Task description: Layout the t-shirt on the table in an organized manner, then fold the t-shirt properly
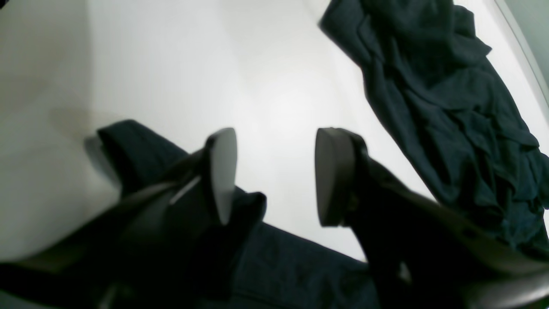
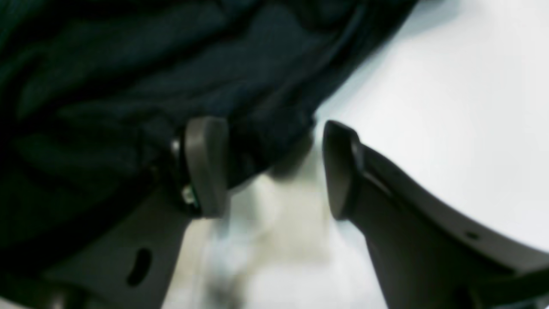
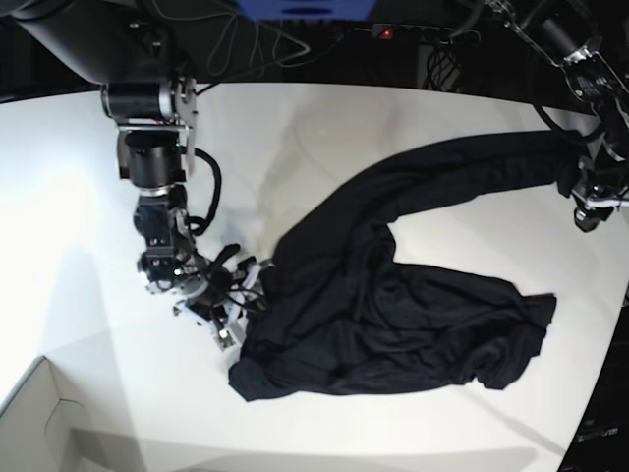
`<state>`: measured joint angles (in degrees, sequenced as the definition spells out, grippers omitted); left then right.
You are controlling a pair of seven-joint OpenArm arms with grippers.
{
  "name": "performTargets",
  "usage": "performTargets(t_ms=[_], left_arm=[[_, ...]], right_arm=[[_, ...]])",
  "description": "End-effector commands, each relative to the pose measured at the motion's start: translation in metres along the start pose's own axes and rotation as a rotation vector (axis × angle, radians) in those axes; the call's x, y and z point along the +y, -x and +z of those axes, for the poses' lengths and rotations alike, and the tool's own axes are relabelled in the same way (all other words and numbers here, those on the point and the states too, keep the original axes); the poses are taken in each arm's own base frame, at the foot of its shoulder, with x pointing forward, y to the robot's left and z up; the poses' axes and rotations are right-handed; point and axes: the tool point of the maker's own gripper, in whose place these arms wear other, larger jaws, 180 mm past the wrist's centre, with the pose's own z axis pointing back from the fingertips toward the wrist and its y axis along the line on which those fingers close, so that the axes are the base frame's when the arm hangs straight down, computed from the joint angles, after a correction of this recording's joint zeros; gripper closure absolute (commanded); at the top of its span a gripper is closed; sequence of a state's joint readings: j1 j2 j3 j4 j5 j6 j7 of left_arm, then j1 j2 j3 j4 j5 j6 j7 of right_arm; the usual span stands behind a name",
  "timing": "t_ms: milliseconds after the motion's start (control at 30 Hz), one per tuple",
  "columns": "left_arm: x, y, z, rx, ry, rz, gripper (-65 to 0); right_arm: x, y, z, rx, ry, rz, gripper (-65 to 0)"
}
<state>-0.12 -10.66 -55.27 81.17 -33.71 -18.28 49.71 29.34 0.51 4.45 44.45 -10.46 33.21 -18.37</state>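
The black t-shirt [image 3: 393, 305] lies crumpled across the middle of the white table [image 3: 79, 197], with one long sleeve [image 3: 472, 162] stretched toward the far right. My left gripper [image 3: 590, 211] hovers at that sleeve's end. In its wrist view the left gripper [image 1: 274, 176] is open, bare table shows between its pads, and the sleeve cuff [image 1: 128, 150] lies under one finger. My right gripper [image 3: 236, 305] sits at the shirt's left edge. In the right wrist view the right gripper [image 2: 270, 167] is open, and a blurred fold of the t-shirt [image 2: 128, 86] reaches in between the fingertips.
A pale box corner [image 3: 39, 423] stands at the near left of the table. Cables [image 3: 246, 39] and dark equipment run along the back edge. The table's curved rim [image 1: 523, 43] passes close in front of the shirt's bunched body [image 1: 450, 107].
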Motion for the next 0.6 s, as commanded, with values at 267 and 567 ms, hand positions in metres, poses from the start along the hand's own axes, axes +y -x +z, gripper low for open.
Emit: performTargets(t_ms=[267,567], left_arm=[[-0.005,-0.023,0.003,-0.058,0.018,-0.020,-28.6],[-0.021,-0.030,-0.006,-0.076,0.051,-0.002,-28.8]], right_arm=[[-0.016,-0.012,0.002,-0.005,0.019,0.007,-8.3],[-0.037,0.023,0.039,-0.012,0.107,0.066,0.0]])
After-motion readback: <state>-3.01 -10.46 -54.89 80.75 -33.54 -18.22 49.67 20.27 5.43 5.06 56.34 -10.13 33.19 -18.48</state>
